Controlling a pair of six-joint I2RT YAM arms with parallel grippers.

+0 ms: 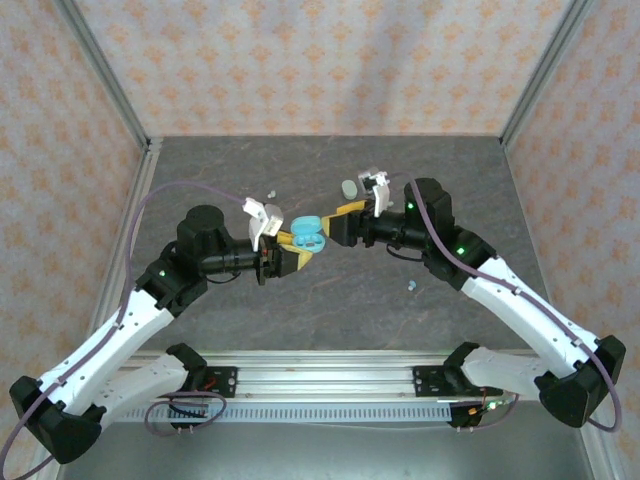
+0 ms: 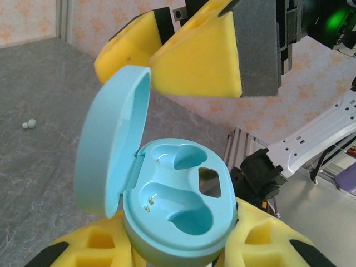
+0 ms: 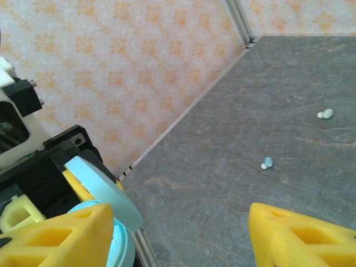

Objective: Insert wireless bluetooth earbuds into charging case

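Your left gripper (image 1: 293, 250) is clamped on the blue charging case (image 2: 178, 206) and holds it up with the lid (image 2: 111, 144) swung open. Both sockets are bare, tilted ready for loading, I'd say. Your right gripper (image 3: 178, 236) is spread wide and empty, at 3 o'clock off the lid. One pale blue earbud (image 1: 412, 286) lies at 4 o'clock from the case, with more bits (image 1: 270, 192) at 10. The table (image 1: 330, 320) is grey and stone-veined, and the walls (image 1: 320, 60) are orange-patterned.
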